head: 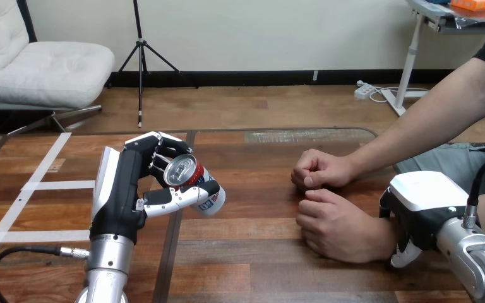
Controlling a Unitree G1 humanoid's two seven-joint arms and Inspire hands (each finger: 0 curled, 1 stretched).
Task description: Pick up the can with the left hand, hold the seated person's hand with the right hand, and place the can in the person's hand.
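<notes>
Here, L hand [123,189]: pictured at view's left above the table, closed round the can; thumb is laid across the can's side, fingers are curled behind it.
Can [192,180]: red, w/ white & blue at its lower end; gripped in L hand, tilted, silver top turned up & toward the camera. It is kept well apart from the person's hands, to their left. Its base is clear of the tabletop.
L forearm [107,265]: silver, raised steeply from the view's bottom edge.
Person's far hand [319,169]: rested on the table right of centre, loosely fisted.
Person's near hand [331,224]: laid on the table just in front of the far hand, knuckles pointed to view's left, nothing held.
R hand [420,202]: seen at lower right, white-shelled back turned up, set against the wrist of the person's near hand. Open or closed: mostly closed.
R forearm [480,259]: silver, brought in from the lower right corner.
Table [259,252]: wooden planks; white tape strips [57,185] are stuck at its left side.
</notes>
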